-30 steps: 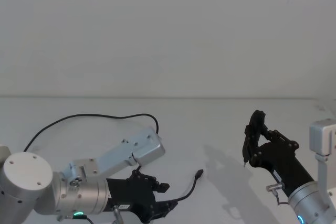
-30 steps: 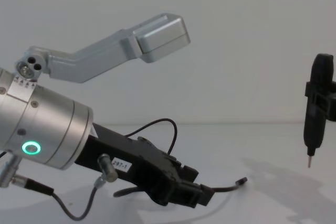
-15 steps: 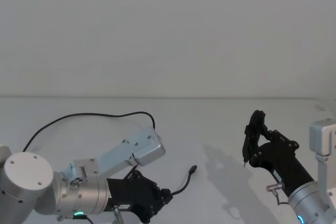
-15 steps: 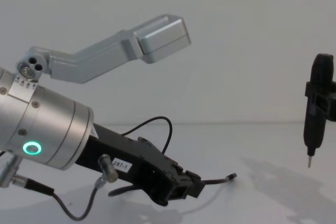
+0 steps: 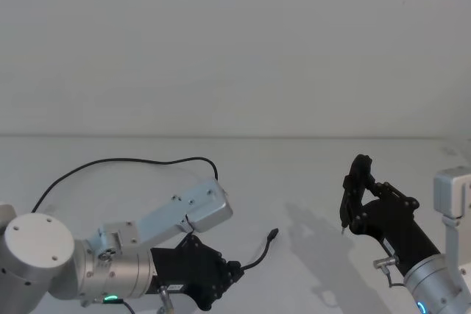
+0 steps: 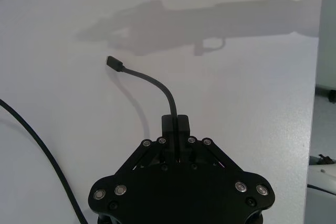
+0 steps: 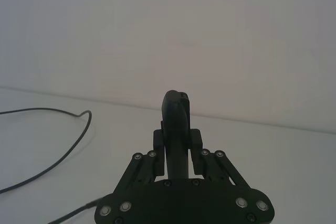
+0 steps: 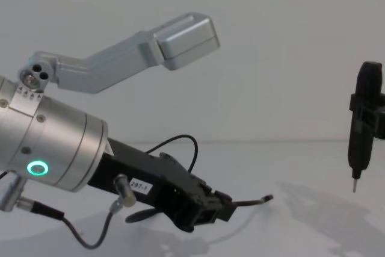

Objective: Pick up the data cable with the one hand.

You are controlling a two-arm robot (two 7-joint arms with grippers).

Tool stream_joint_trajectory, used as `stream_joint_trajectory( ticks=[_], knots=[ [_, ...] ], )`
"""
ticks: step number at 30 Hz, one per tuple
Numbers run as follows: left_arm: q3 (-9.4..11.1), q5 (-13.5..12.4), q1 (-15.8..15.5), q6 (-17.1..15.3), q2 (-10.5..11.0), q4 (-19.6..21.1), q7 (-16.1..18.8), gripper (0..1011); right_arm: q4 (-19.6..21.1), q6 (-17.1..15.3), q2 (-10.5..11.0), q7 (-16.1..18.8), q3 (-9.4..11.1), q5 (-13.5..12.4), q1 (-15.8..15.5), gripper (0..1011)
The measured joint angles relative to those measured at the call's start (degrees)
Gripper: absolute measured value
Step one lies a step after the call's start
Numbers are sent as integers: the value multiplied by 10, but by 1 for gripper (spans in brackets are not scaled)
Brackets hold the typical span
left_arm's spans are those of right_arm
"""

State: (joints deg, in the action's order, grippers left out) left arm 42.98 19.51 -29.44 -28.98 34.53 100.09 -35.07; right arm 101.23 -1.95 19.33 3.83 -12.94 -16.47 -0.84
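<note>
Left end effector [image 6: 175,121]: clenching the data cable [image 6: 143,76] near its plug [image 6: 114,63].
Right end effector [image 7: 176,141]: grasping a black pointed tool [image 7: 176,103].

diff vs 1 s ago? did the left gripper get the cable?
Yes. The left gripper went from open to shut on the data cable, a little behind its plug. It drew the plug end slightly back toward the robot and up off the table. The right gripper stayed parked on the right, and the cable's far loop barely shifted.
</note>
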Motion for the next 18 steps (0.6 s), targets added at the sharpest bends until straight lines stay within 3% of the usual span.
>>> stream_joint_trajectory(
  ticks=[7,18],
  knots=[
    [-2,-8,-4,38,5,1,-14,42,0,0,0,0,0,0,0,283],
    [-11,-1,-16,127,28,5,-72,42,3,-1,-1,0,2,-1,0,283]
  ],
)
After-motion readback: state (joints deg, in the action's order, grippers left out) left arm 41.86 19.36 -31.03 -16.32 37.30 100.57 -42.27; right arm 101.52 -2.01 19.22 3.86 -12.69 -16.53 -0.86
